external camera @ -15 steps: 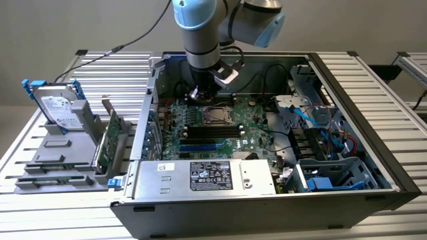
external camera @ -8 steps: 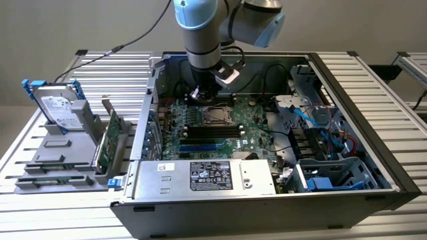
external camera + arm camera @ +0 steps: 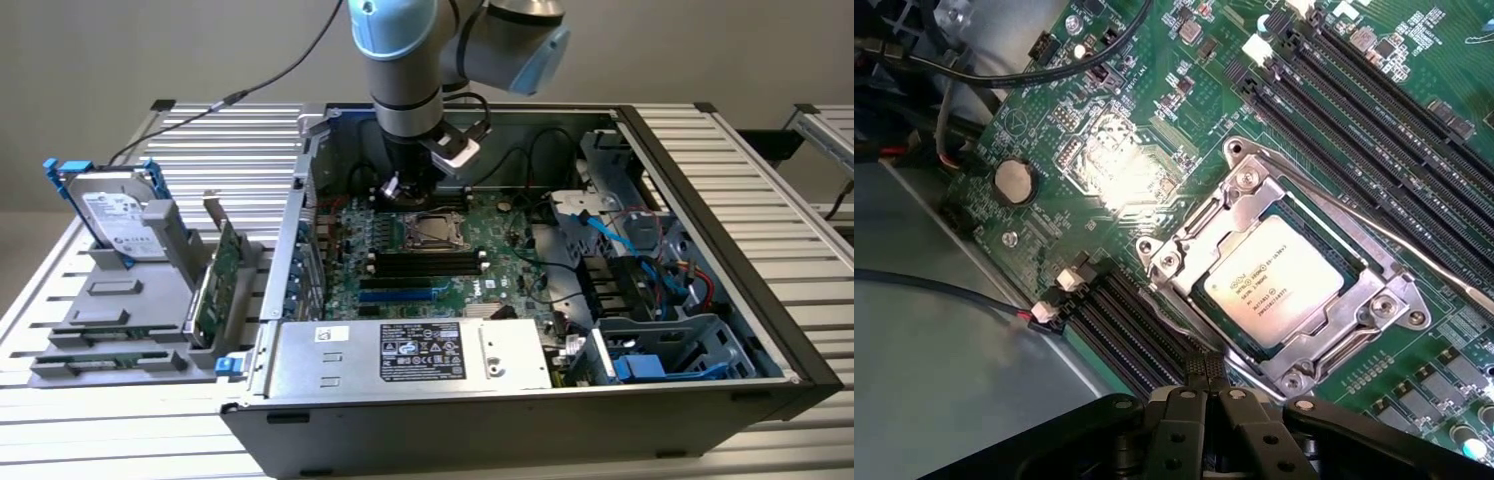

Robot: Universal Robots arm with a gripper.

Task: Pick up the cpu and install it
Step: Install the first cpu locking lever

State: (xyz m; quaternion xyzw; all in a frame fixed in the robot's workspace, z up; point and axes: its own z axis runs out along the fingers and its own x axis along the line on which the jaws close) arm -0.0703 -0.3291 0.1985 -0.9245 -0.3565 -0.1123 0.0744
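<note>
Cpu (image 3: pixel 1274 281) flat in socket (image 3: pixel 1375 297) (square, top up); tool (image 3: pixel 1206 385) closed, empty.

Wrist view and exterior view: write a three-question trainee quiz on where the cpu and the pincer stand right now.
1. True or false: the cpu lies inside the socket frame on the motherboard.
2. The pincer is: A) shut and empty, B) shut on the cpu, C) wide open.
3. Fill in: in the exterior view, the hard drive stands on the grey rack to the computer case's ____.

Key
1. True; its silver top shows within the metal frame.
2. A; the fingers meet with nothing between them, just beside the socket.
3. Left, the exterior view's left.
</note>
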